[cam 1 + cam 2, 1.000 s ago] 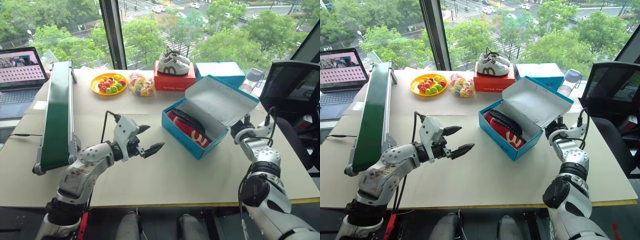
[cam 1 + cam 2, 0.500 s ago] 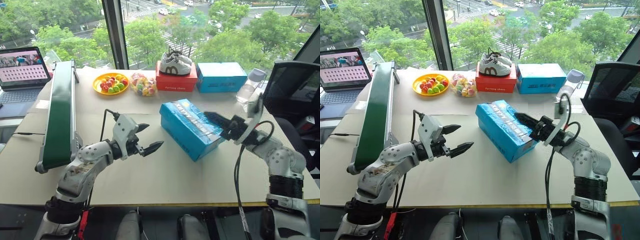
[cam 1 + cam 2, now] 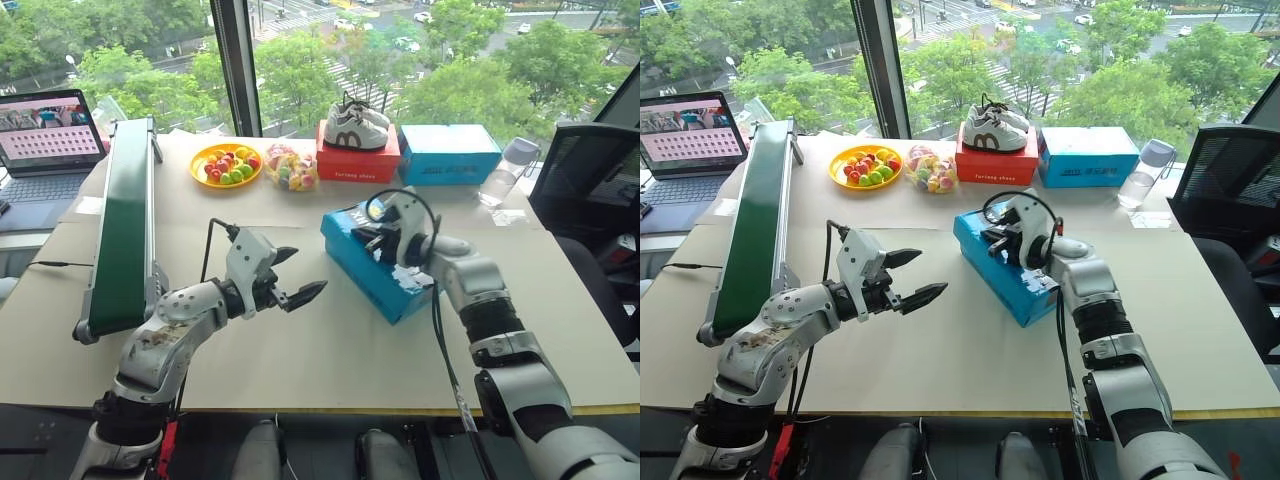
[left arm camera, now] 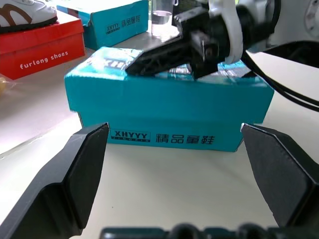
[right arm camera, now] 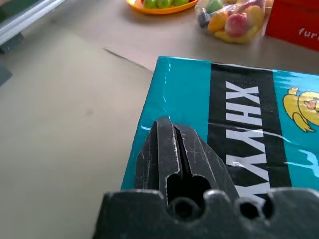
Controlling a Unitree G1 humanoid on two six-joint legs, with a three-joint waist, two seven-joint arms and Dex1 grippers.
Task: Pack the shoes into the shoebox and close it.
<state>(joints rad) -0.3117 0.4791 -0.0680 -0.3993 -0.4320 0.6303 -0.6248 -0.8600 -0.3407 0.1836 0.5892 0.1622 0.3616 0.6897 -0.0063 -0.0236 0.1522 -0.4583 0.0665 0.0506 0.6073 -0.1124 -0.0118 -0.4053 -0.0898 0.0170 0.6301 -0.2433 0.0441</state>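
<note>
Your right gripper (image 3: 992,238) sits with its black fingers pressed together on top of the shoebox (image 3: 1012,275), right of centre in the head view; the right wrist view shows the closed fingers (image 5: 174,149) lying over the teal lid beside its dark printed band. You see the shoebox with its lid down, standing on the desk (image 3: 940,350) at an angle, a corner toward the lower right. The shoes cannot be seen with the lid down.

Your left gripper (image 3: 292,275) hovers above the desk left of the shoebox, well apart from it, with its fingers spread wide and nothing between them; in the left wrist view the teal side with its printed label faces you between those two fingers.

Farther back, in the upper middle of the head view, you have a red shoebox (image 3: 996,165) with white-and-grey sneakers (image 3: 995,125) on top, and a lighter blue box (image 3: 1088,158) just beside it to the right. A clear cup (image 3: 1145,172) stands right of that. A yellow plate of fruit (image 3: 864,165) and a bag of sweets (image 3: 930,168) lie to the left of the red shoebox. A green conveyor (image 3: 755,235) runs along the left side, with a laptop (image 3: 690,140) in the upper left corner.
</note>
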